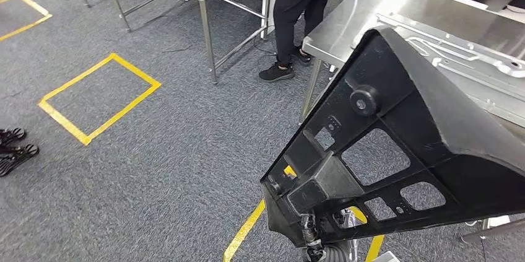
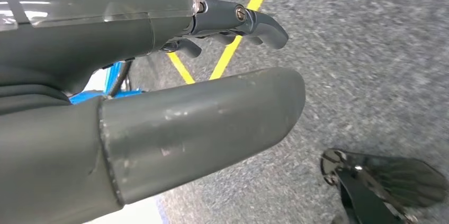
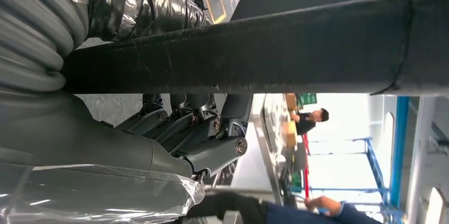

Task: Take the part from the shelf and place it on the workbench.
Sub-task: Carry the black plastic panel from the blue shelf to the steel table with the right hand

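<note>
A: Beside the workbench (image 1: 396, 8), just short of its near edge, the part (image 1: 408, 144) is held up, tilted, with its far tip overlapping the steel top as seen from the head. What could be expected to go wrong from here?

B: A slip is judged the main risk. The part is large and is gripped low down, at one edge, so most of its bulk is carried beyond the grip. If it is swung quickly toward the workbench, it could be levered out of the fingers. The bench edge could also be struck by the underside if the part is not lifted enough before being set down.

A: Is anything else close to the workbench?

B: A person (image 1: 303, 2) is seen standing just beside its left end, so a wide swing should be avoided. Metal pieces (image 1: 458, 57) are already laid on the top, and the part could be set down on them.

A: How is the right hand (image 3: 190, 134) posed?

B: Its fingers are curled up against the part's dark edge, in a grip on it, as seen from the right wrist.

A: And the left hand (image 2: 212, 75)?

B: It is hung over the carpet (image 1: 173, 150), well away from the workbench. Nothing is held; the thumb is extended and the fingers are loosely bent, apart.
</note>
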### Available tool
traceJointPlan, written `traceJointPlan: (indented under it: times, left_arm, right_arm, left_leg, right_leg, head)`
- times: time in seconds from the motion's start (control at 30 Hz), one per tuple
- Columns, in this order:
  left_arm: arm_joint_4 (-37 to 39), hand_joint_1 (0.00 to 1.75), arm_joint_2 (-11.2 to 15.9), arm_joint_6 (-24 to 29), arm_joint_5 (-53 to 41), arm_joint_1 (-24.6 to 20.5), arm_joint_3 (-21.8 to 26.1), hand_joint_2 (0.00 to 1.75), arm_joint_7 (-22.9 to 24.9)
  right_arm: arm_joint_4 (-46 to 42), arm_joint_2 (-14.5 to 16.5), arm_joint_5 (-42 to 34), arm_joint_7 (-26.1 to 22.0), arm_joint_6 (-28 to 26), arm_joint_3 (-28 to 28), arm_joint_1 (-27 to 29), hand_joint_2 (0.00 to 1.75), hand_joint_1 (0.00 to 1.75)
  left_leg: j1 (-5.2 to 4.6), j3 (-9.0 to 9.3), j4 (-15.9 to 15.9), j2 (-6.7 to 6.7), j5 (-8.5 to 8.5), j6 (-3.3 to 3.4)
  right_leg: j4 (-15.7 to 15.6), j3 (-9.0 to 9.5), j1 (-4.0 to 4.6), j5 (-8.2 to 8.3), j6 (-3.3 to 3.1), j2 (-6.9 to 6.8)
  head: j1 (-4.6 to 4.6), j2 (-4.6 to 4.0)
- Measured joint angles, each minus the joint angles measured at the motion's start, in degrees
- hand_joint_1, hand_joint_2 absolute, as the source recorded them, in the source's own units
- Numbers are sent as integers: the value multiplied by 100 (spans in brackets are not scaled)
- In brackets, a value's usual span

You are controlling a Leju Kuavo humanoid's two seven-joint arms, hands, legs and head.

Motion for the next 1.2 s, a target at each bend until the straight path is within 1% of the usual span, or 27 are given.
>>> traceJointPlan:
  times: [0.07,0.13,0.17,0.23,0.3,0.33,0.37,0.4,0.43,0.47,0.5,0.57,0.6,0.63,0.67,0.73,0.8,0.83,0.87,0.9,0.93,0.97,1.0,1.07,1.1,1.17,1.2]
  left_arm:
    - [0,0,-7,0,-2,-5,0,0,-7]
    - [0,0,-8,-1,-9,-22,0,0,-7]
    - [0,0,-8,-2,-13,-33,0,0,-7]
    - [0,0,-7,-4,-18,-42,1,0,-7]
    - [0,0,-7,-14,-30,-31,2,0,-9]
    - [0,0,-7,-18,-37,-22,2,0,-13]
    - [0,0,-7,-22,-45,-10,2,0,-16]
    - [0,0,-6,-22,-48,1,3,0,-19]
    - [0,0,-5,-22,-51,7,3,0,-20]
    - [0,0,-3,-22,-52,13,4,0,-20]
    - [0,0,-3,-22,-52,12,5,0,-20]
    - [0,0,-3,-25,-53,7,6,0,-23]
    - [0,0,-4,-26,-55,1,7,0,-25]
    - [0,0,-5,-26,-57,-2,7,0,-25]
    - [1,0,-11,-28,-60,-6,7,0,-23]
    - [2,0,-20,-31,-69,-5,8,0,-21]
    - [2,0,-22,-32,-76,9,9,0,-21]
    - [2,0,-21,-32,-78,16,10,0,-21]
    - [2,0,-21,-32,-78,20,10,0,-20]
    - [2,0,-20,-32,-78,18,11,0,-20]
    - [2,0,-21,-33,-79,13,11,0,-20]
    - [2,0,-21,-33,-79,8,11,0,-20]
    - [2,0,-24,-34,-80,5,11,0,-20]
    - [2,0,-28,-36,-86,0,11,0,-20]
    - [2,0,-31,-37,-91,-7,11,0,-21]
    - [2,0,-31,-39,-98,-26,11,0,-21]
    - [2,0,-30,-40,-100,-31,11,0,-21]
  right_arm:
    - [2,0,8,30,-12,1,-4,175,175]
    - [10,0,14,69,-27,2,1,175,175]
    - [16,1,15,80,-34,2,6,175,175]
    - [27,3,17,84,-46,4,1,175,175]
    - [45,6,20,84,-56,7,-9,175,175]
    - [58,7,25,87,-63,8,-12,175,175]
    - [72,7,30,91,-71,9,-10,175,175]
    - [83,7,35,95,-79,9,-10,175,175]
    - [91,7,39,98,-84,9,-9,175,175]
    - [97,7,43,100,-87,9,-9,175,175]
    - [101,7,48,101,-90,9,-10,175,175]
    - [107,6,73,107,-95,9,-11,175,175]
    - [109,5,87,114,-98,9,-11,175,175]
    - [111,5,100,127,-102,9,-8,175,175]
    - [112,4,107,142,-109,8,-3,175,175]
    - [113,2,115,164,-127,7,-1,175,175]
    - [117,0,118,169,-138,7,-6,175,175]
    - [121,0,118,170,-139,7,-8,175,175]
    - [126,0,118,170,-140,7,-7,175,175]
    - [132,-1,118,171,-142,7,-6,175,175]
    - [136,-1,118,171,-143,7,-6,175,175]
    - [139,-2,118,172,-145,7,-6,175,175]
    - [140,-2,118,172,-146,7,-8,175,175]
    - [142,-2,119,174,-150,7,-10,175,175]
    - [143,-2,120,178,-155,7,-9,175,175]
    - [144,-2,122,185,-168,7,1,175,175]
    - [144,-1,124,188,-174,7,6,175,175]
  left_leg:
    - [-18,37,1,110,-38,-55]
    - [-30,71,-12,230,-60,-113]
    - [-26,84,8,217,-94,-141]
    - [-13,-26,310,-22,-310,-193]
    - [5,-366,1035,-314,-675,-229]
    - [7,-548,1391,-366,-797,-243]
    - [8,-671,1605,-386,-817,-250]
    - [9,-694,1591,-395,-712,-249]
    - [12,-612,1352,-419,-508,-244]
    - [21,-463,965,-496,-271,-235]
    - [30,-316,596,-644,-110,-224]
    - [39,-165,184,-862,15,-176]
    - [28,-154,157,-884,-2,-143]
    - [28,-151,139,-818,19,-98]
    - [32,-139,116,-744,40,-56]
    - [46,-124,59,-593,80,31]
    - [32,-125,41,-439,86,72]
    - [24,-127,42,-356,80,77]
    - [20,-126,43,-275,72,78]
    - [18,-118,44,-198,63,76]
    - [17,-102,44,-128,50,70]
    - [16,-77,43,-65,35,59]
    - [11,-50,42,-7,16,42]
    - [-5,-2,40,90,-21,-9]
    - [-12,18,33,138,-33,-36]
    - [-15,65,16,204,-60,-95]
    - [-11,68,44,137,-101,-127]
  right_leg:
    - [-425,212,62,82,-60,-157]
    - [-460,205,72,86,-102,-55]
    - [-486,212,54,102,-125,8]
    - [-538,231,3,139,-189,125]
    - [-542,226,-12,148,-224,243]
    - [-534,222,-12,147,-228,317]
    - [-522,221,-11,144,-230,399]
    - [-505,220,-12,140,-226,487]
    - [-484,221,-15,132,-217,574]
    - [-459,218,-21,120,-202,653]
    - [-430,206,-19,107,-180,720]
    - [-387,158,-15,101,-120,842]
    - [-386,133,-15,114,-84,902]
    - [-393,113,-20,134,-45,967]
    - [-384,100,-22,132,-13,944]
    - [-146,-14,-10,-35,44,679]
    - [520,-321,-12,-416,88,369]
    - [893,-495,-22,-577,105,314]
    - [1136,-606,-30,-644,115,292]
    - [1187,-620,-36,-604,119,278]
    - [993,-509,-39,-457,113,253]
    - [616,-298,-35,-255,94,189]
    - [189,-63,-12,-103,57,59]
    - [-379,237,44,57,-19,-124]
    - [-458,266,69,49,-47,-146]
    - [-491,264,56,73,-93,-17]
    - [-525,278,33,90,-119,42]
  head:
    - [-1,0]
    - [-3,0]
    - [-3,0]
    - [-9,0]
    - [-14,0]
    - [-14,0]
    - [-14,0]
    - [-14,0]
    - [-15,0]
    - [-14,0]
    - [-14,0]
    - [-13,0]
    - [-13,0]
    - [-12,0]
    - [-13,0]
    - [-3,0]
    - [5,0]
    - [4,0]
    - [5,0]
    - [5,0]
    - [4,0]
    - [5,0]
    - [4,0]
    - [3,0]
    - [3,0]
    - [3,0]
    - [2,0]
